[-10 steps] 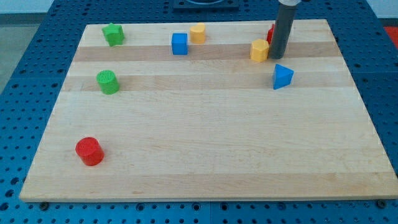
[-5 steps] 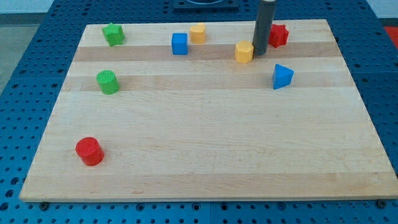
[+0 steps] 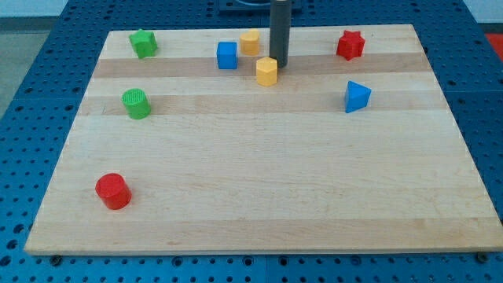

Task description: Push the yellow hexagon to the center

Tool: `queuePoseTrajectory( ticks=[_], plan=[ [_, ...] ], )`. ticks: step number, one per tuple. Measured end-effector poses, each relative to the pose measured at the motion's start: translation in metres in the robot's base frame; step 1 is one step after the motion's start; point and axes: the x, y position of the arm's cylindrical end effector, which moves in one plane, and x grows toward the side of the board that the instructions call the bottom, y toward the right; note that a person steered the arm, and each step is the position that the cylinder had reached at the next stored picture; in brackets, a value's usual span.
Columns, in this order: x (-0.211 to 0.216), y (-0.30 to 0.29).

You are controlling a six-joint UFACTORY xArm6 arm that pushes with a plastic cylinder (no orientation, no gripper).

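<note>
The yellow hexagon (image 3: pixel 267 71) lies on the wooden board (image 3: pixel 259 181) near the view's top, a little right of the middle line. My tip (image 3: pixel 280 64) stands just to its upper right, touching or almost touching it. The dark rod rises from there out of the view's top.
A second yellow block (image 3: pixel 250 41) and a blue cube (image 3: pixel 227 55) lie just left of the hexagon. A red star (image 3: pixel 350 45) and a blue triangle (image 3: pixel 357 96) lie at the right. A green star (image 3: pixel 143 43), green cylinder (image 3: pixel 136 103) and red cylinder (image 3: pixel 113 191) lie at the left.
My tip has slid to the view's left along the top of the board, pushing the yellow hexagon left and slightly down. The red star, partly hidden at first, now shows fully.
</note>
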Motion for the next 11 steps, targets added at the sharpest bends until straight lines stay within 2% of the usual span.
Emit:
queuePoseTrajectory(
  ticks=[5,11],
  plan=[
    [0.045,-0.062],
    [0.094,-0.057]
  ],
)
